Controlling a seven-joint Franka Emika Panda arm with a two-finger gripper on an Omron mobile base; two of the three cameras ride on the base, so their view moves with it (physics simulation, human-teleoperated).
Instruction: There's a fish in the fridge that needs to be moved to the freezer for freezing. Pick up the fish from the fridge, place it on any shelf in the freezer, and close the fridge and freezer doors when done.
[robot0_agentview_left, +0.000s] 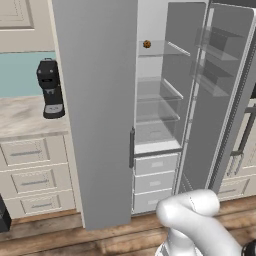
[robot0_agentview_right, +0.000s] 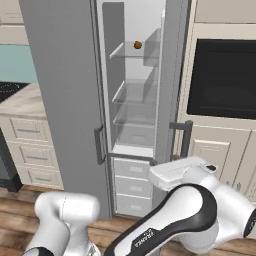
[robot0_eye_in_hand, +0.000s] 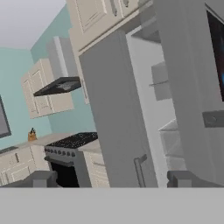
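- The right door stood wide, baring the shelves for reaching in.
- Tool was spread, holding nothing, aimed at the opening.
- Fish couldn't be made out; a brown ball sat on the top shelf.

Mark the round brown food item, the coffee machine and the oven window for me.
round brown food item (robot0_agentview_left: 147, 44): left base view, its centre.
coffee machine (robot0_agentview_left: 50, 89): left base view, front of its dark body.
oven window (robot0_agentview_right: 225, 80): right base view, middle of the dark glass.

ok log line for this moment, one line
phase: approach | jaws: open, empty | fridge: right door open, left shut | brown ball: top shelf | fish: not visible
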